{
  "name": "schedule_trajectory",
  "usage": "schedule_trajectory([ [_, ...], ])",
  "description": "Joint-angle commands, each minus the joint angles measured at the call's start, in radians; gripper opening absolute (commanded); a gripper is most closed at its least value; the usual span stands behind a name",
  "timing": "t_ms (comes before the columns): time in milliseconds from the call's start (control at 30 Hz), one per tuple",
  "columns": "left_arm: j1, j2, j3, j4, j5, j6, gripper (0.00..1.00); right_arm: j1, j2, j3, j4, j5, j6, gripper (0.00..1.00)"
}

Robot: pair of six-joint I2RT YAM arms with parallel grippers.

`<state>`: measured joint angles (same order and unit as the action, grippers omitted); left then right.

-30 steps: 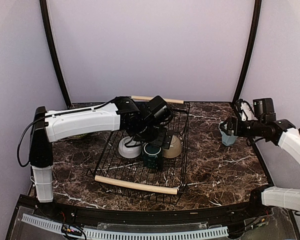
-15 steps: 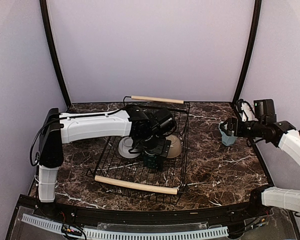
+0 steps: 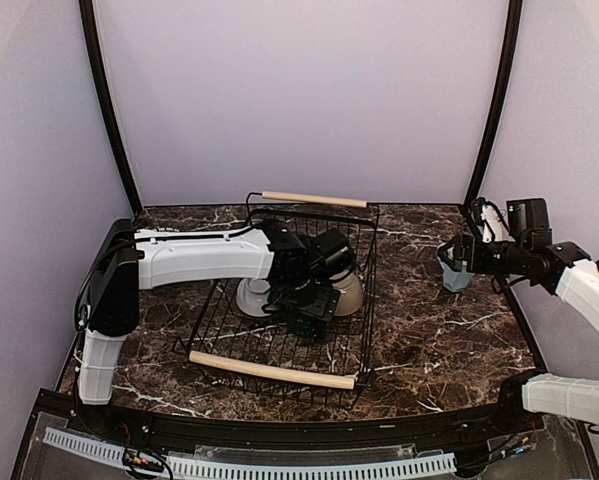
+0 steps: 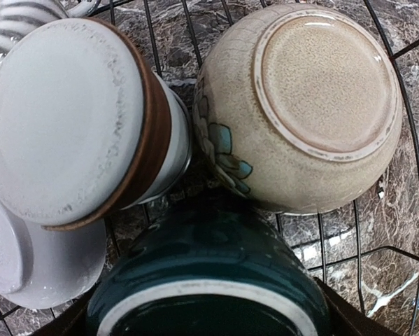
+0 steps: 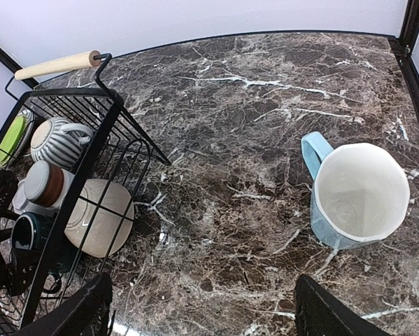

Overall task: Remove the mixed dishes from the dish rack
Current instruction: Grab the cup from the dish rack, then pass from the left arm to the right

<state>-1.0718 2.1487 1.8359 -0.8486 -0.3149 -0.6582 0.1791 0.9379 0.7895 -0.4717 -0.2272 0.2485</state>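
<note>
Over the last second the left hand (image 3: pixel 312 300) has dropped into the dish rack (image 3: pixel 275 371) at mid-bench (image 3: pixel 439 340) — it now straddles the dark-teal mug (image 4: pixel 209 276), gripping it. The right hand (image 5: pixel 208 311) hangs wide apart — the light-blue mug (image 5: pixel 359 192) stands unloaded at right.

Robot lab test cell with staged kitchenware. Enclosure: plain pale-lilac walls (image 3: pixel 299 100) at the back and both sides, and black curved poles (image 3: pixel 107 110) rising in the rear corners. Worktop (image 3: pixel 429 330) is a dark marble-pattern sheet. Left arm (image 3: pixel 199 258) and right arm (image 3: pixel 589 285), both white and black, stand at its near edge. A white perforated strip (image 3: pixel 279 465) runs along the front below the bases. Kitchen goods on the worktop: a black wire rack (image 3: pixel 271 369) with wooden handles, a few dishes (image 3: pixel 349 292) upturned inside, and one light-blue mug (image 3: pixel 457 268) standing apart, well right of the rack.
</note>
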Motion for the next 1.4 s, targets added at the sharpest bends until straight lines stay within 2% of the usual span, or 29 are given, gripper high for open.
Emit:
schedule_trajectory([
  [0, -0.007, -0.005, 0.041, -0.053, -0.002, 0.031, 0.85, 0.005, -0.002, -0.001, 0.016, -0.018, 0.016, 0.87],
  [233, -0.007, -0.097, 0.073, -0.074, 0.006, 0.068, 0.62, 0.005, -0.023, 0.005, 0.004, -0.029, 0.029, 0.87],
  [400, -0.007, -0.189, 0.025, -0.029, 0.03, 0.082, 0.54, 0.006, -0.021, 0.005, 0.013, -0.054, 0.048, 0.87],
  [600, -0.007, -0.338, -0.084, 0.076, 0.072, 0.105, 0.5, 0.008, -0.016, -0.003, 0.059, -0.131, 0.099, 0.87],
  [767, -0.003, -0.508, -0.238, 0.306, 0.121, 0.135, 0.5, 0.039, -0.001, -0.04, 0.19, -0.279, 0.205, 0.87],
  [900, 0.02, -0.643, -0.395, 0.517, 0.18, 0.133, 0.48, 0.161, 0.008, -0.038, 0.315, -0.312, 0.31, 0.86],
  [1067, 0.08, -0.788, -0.615, 0.837, 0.313, 0.027, 0.45, 0.335, 0.039, -0.032, 0.497, -0.31, 0.385, 0.86],
  [1233, 0.149, -0.845, -0.793, 1.134, 0.481, -0.127, 0.4, 0.452, 0.147, -0.022, 0.688, -0.366, 0.468, 0.82],
  [1367, 0.155, -0.831, -0.83, 1.294, 0.561, -0.176, 0.4, 0.55, 0.244, 0.009, 0.819, -0.389, 0.514, 0.79],
])
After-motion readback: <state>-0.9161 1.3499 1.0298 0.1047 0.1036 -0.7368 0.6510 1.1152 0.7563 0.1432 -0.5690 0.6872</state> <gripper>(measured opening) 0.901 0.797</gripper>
